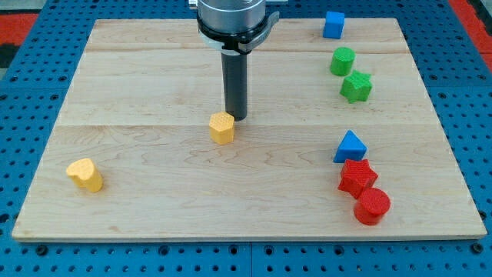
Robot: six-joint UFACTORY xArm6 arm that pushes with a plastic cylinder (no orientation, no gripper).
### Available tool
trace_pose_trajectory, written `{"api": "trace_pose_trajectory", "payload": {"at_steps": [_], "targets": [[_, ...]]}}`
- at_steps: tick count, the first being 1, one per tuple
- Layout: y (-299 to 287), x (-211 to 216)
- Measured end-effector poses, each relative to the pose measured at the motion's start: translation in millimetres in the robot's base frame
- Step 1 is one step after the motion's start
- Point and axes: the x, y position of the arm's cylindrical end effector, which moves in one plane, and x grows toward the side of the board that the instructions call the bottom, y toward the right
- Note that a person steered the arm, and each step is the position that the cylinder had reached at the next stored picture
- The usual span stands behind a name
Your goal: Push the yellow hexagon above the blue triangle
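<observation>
The yellow hexagon (221, 128) lies near the middle of the wooden board (154, 85). My tip (236, 117) stands just to the upper right of it, touching or nearly touching its top right edge. The blue triangle (350, 146) lies at the view's right, well to the right of the hexagon and slightly lower. The rod rises to the arm's round flange at the view's top.
A red star (357, 176) and a red cylinder (372, 205) lie just below the blue triangle. A green cylinder (343, 61) and a green star (357, 87) lie above it. A blue cube (334, 25) is at top right. A yellow heart-like block (84, 175) is at lower left.
</observation>
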Motion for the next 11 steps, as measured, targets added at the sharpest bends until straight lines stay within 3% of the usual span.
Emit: {"api": "trace_pose_trajectory", "payload": {"at_steps": [2,4,5,6,7,11], "targets": [[11,17],[67,10],[67,36],[58,71],[3,84],[-34,85]]}}
